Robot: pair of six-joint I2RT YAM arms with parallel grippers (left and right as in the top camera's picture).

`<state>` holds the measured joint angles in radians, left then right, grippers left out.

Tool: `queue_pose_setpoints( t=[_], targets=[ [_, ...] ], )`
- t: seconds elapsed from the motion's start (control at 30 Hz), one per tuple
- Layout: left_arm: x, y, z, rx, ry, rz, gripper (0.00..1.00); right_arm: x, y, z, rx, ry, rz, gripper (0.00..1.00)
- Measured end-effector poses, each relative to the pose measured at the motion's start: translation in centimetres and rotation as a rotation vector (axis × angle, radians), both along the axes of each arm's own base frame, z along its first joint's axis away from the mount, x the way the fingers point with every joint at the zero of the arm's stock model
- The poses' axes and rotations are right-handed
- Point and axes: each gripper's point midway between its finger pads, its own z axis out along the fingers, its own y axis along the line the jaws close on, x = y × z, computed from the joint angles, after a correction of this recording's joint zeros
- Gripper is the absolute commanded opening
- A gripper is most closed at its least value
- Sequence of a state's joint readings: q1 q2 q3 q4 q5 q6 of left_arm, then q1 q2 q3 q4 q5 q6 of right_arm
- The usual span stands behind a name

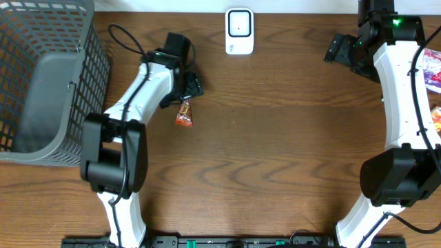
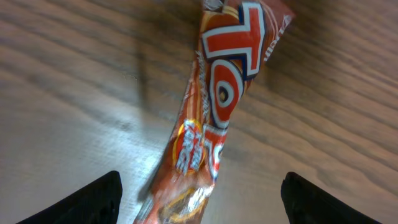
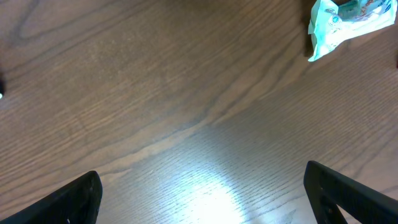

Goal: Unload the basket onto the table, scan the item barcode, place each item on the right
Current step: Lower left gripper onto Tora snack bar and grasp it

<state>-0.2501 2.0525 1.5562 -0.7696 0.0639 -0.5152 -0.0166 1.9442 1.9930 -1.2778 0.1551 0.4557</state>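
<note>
Item: the orange-red snack packet (image 2: pixel 217 106) lay on the wooden table (image 1: pixel 275 138), left of centre and well apart from the scanner, logo side up.
Left side: the left gripper (image 2: pixel 200 202) had its jaws spread, one finger on either side of the packet's near end. Neither was touching it, as far as the wrist view showed. Sitting right over it like that looked like a line-up to pinch across the narrow width, which is sensible for a long skinny wrapper.
Right side: the right gripper (image 3: pixel 205 199) was wide apart too, holding nothing, with bare wood under it. It hung up by the back right corner, probably just to keep out of the way.
Scanner: the white scanner (image 1: pixel 239 31) sat at the back edge, mid-table, so the packet would have to be lifted and carried over to it.
Barcode: not visible in any view. Best guess was the underside, meaning a flip or a tilt at the scanner.
Basket: the grey wire basket (image 1: pixel 41 76) stood at the far left, presumably the drop-off for scanned stuff.
Spares: a teal-and-white packet (image 3: pixel 342 22) lay near the right arm, and a pink packet (image 1: pixel 433 69) sat at the right edge, likely waiting their turn.
Stage: early on, nothing picked up yet.
Risk: a crinkly wrapper could slide or twist when squeezed.
</note>
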Motion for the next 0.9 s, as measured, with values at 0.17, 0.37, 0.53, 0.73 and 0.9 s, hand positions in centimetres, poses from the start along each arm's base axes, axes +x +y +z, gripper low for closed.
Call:
queue_pose_setpoints(
  t=[0.17,0.37,0.53,0.73,0.9],
  targets=[
    [0.1,-0.2,-2.1,0.026,0.023,-0.012,0.69,0.0,0.0,0.0,0.0,0.0,0.0,0.99],
    [0.3,-0.2,-2.4,0.036,0.017,-0.02,0.58,0.0,0.0,0.0,0.0,0.0,0.0,0.99],
    [0.5,0.0,-2.4,0.046,0.01,-0.022,0.56,0.0,0.0,0.0,0.0,0.0,0.0,0.99],
    [0.1,0.1,-2.7,0.051,0.021,-0.022,0.51,0.0,0.0,0.0,0.0,0.0,0.0,0.99],
    [-1.1,0.4,-3.9,0.061,0.056,-0.024,0.43,0.0,0.0,0.0,0.0,0.0,0.0,0.99]
  ],
)
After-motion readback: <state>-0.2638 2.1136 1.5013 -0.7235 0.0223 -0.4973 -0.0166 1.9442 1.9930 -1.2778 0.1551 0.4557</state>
